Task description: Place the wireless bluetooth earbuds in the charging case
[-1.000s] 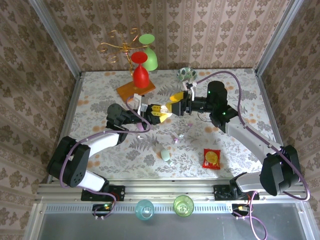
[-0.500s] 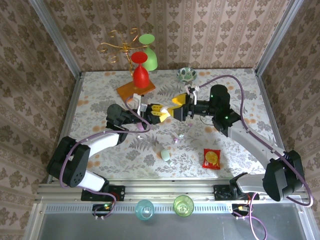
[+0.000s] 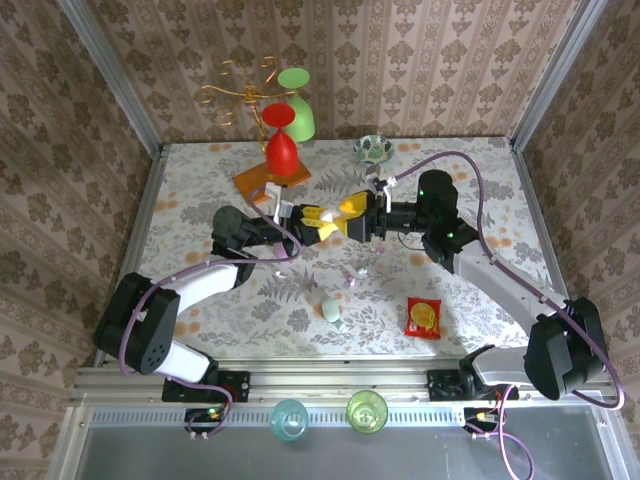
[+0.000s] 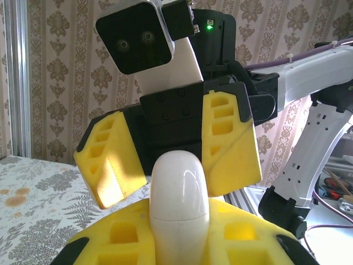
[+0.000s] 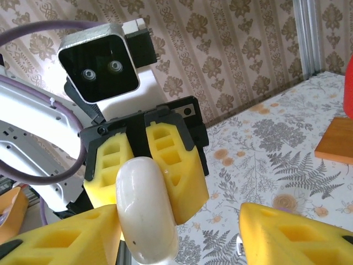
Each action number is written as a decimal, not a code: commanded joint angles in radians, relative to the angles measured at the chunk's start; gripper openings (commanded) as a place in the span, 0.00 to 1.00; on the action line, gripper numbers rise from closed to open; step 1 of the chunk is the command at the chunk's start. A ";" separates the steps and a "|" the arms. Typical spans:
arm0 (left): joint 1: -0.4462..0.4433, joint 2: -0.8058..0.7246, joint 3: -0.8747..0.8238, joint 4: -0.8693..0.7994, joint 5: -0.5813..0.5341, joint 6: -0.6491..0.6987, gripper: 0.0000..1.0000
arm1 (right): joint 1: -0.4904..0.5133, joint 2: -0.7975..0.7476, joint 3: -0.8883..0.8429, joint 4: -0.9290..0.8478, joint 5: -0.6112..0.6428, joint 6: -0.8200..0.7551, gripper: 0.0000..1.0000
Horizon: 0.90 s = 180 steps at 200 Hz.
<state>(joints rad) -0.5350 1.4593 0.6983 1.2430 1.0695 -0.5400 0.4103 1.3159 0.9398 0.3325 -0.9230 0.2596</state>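
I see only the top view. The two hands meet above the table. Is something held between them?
Observer: Yes. The left hand is shut on a white case.
Operator: And the right hand?
Observer: The right hand is open; its fingers stand one on each side of the case.
Operator: Is the case lid open?
Observer: It looks shut; only a thin seam crosses it.

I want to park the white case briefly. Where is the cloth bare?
Bare: the far right corner, between the patterned bowl and the right wall; also near left, between the left arm and the mint case. Crowded: the centre, where the left claw and right claw meet, earbuds just nearer.
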 commanded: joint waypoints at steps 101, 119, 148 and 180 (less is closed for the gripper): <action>0.003 0.021 0.041 0.053 0.021 -0.036 0.39 | 0.009 -0.025 0.017 -0.018 -0.002 -0.043 0.23; 0.003 0.030 0.042 0.053 0.019 -0.046 0.39 | 0.010 -0.033 0.013 -0.018 0.001 -0.048 0.23; 0.004 0.034 0.041 0.053 0.012 -0.052 0.47 | 0.010 -0.046 -0.004 0.000 0.014 -0.045 0.21; 0.004 0.032 0.043 0.055 0.010 -0.064 0.37 | 0.011 -0.047 -0.008 0.002 0.017 -0.043 0.20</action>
<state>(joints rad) -0.5297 1.4910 0.7143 1.2587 1.0702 -0.5858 0.4160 1.2945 0.9401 0.3260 -0.9199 0.2302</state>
